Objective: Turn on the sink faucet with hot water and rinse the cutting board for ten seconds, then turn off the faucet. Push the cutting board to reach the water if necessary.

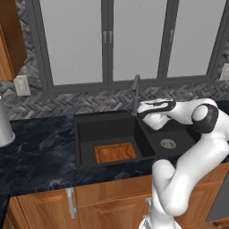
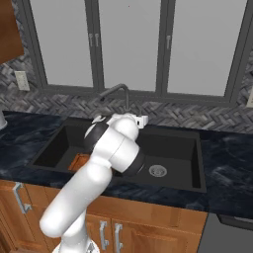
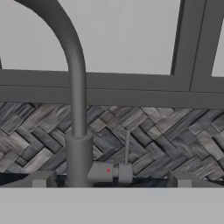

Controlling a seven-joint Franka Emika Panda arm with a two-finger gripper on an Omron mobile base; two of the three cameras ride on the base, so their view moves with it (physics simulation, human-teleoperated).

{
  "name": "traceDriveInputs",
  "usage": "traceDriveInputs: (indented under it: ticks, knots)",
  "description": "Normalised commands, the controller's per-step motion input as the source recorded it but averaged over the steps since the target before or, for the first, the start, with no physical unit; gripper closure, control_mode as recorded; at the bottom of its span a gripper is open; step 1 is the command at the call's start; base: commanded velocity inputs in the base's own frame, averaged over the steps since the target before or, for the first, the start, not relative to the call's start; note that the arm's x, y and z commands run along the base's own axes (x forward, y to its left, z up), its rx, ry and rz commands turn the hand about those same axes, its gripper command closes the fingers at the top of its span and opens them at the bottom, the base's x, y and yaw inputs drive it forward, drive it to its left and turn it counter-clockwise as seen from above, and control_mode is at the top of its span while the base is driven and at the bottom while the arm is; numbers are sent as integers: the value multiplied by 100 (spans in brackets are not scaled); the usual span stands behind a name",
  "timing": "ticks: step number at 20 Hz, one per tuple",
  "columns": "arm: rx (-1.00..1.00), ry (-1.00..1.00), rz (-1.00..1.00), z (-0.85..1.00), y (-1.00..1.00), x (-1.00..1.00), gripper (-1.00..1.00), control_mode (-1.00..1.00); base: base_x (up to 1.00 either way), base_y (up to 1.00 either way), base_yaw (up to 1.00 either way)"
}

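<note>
Closest thing in the hand view: the two small dark finger tips of the gripper (image 3: 109,180), spread wide w/ nothing between them, so claw is released. They sit either side of the slim tall dark grey metal sink faucet (image 3: 76,109), right at its base, where the small side lever (image 3: 126,148) sticks up as a thin rod off a stubby side barrel w/ a red dot.

Handling guess: faucet is rigid metal, smooth and prob slippery, fixed in place, so nothing to lift. The lever is the bit to take, and it's thin, so I'd pinch or nudge near its top for leverage. Should pivot easy, imo. Which way is hot I can't tell.

Small rectangular orange-brown wooden cutting board (image 1: 115,153) lies flat in the big basin of the black matte double-basin sink (image 1: 85,134), toward the front, well apart from the faucet. Looks light, stiff, w/ a darker raised rim; should slide ok on the flat basin floor if pushed. No water running yet afaict.

Behind the faucet: grey herringbone tile backsplash (image 3: 175,140), grey-framed windows. Either side of the sink: dark marbled countertop (image 1: 40,147), glossy-ish, wood cabinets below.
</note>
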Motion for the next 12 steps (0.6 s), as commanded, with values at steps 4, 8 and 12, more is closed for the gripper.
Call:
traceDriveInputs:
  ticks: [4,8,12]
  knots:
    - [0,0,0,0,-3,11,-100,-100,0,0,0]
    - [0,0,0,0,-4,13,-100,-100,0,0,0]
    - [0,0,0,0,-4,16,-100,-100,0,0,0]
